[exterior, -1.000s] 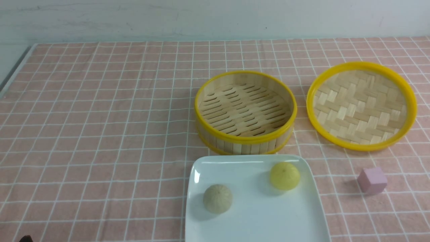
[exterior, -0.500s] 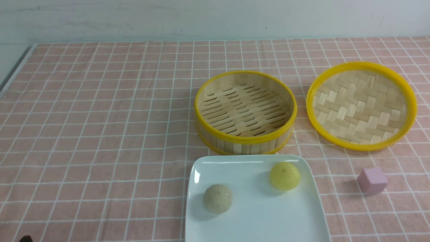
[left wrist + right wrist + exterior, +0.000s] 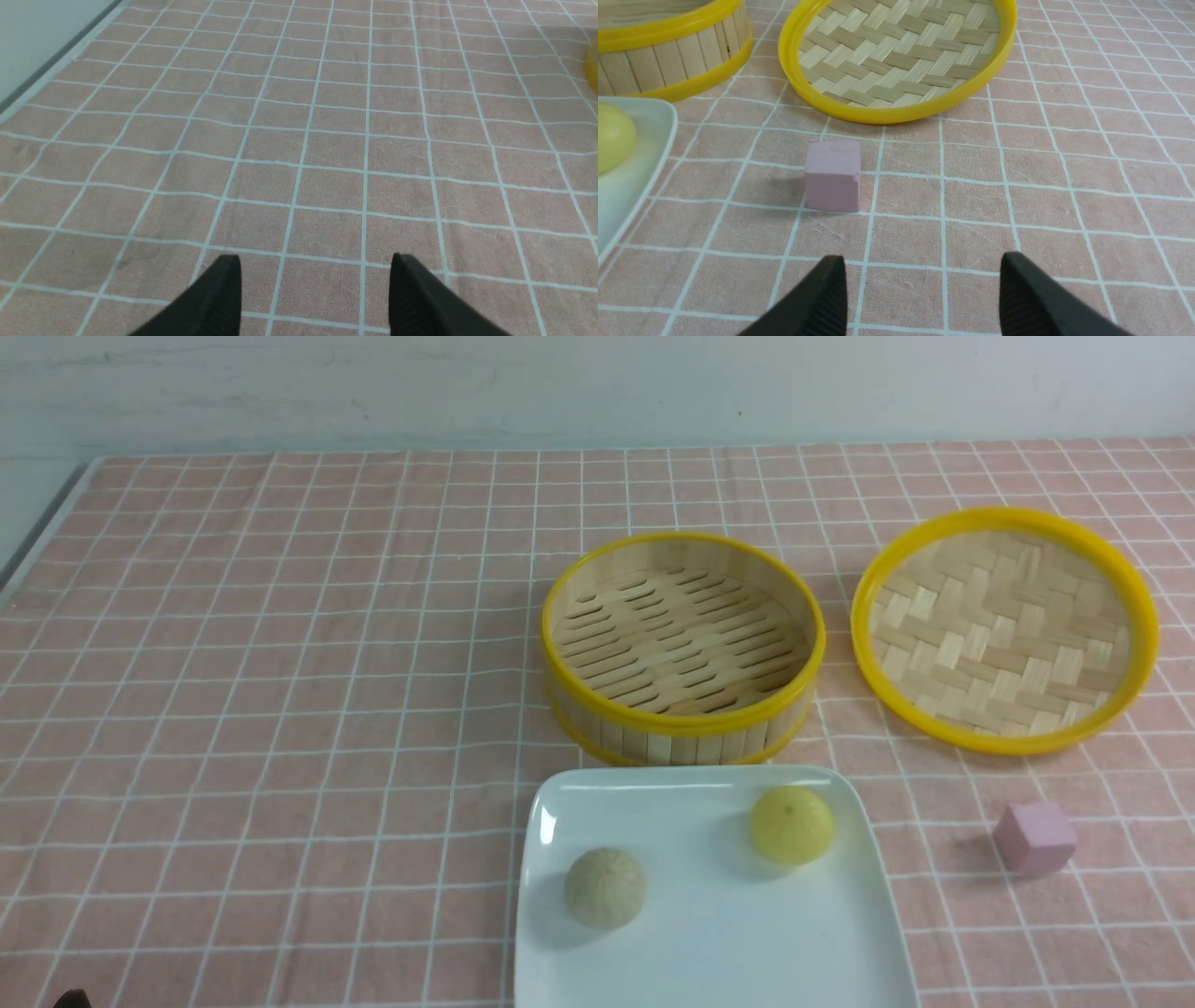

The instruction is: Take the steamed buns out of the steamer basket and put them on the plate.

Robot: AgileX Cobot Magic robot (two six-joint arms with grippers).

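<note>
Yellow bun and beige bun resting on plate; steamer basket empty. Nothing shifted over the last second. Left gripper and right gripper pulled back, jaws apart, holding nothing. Task judged complete.

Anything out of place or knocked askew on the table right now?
Nothing stands out. Both steamed buns sit upright on the plate, the steamer basket stands level with no buns inside, and its lid lies flat beside it. Only a stray pink cube sits on the cloth.
</note>
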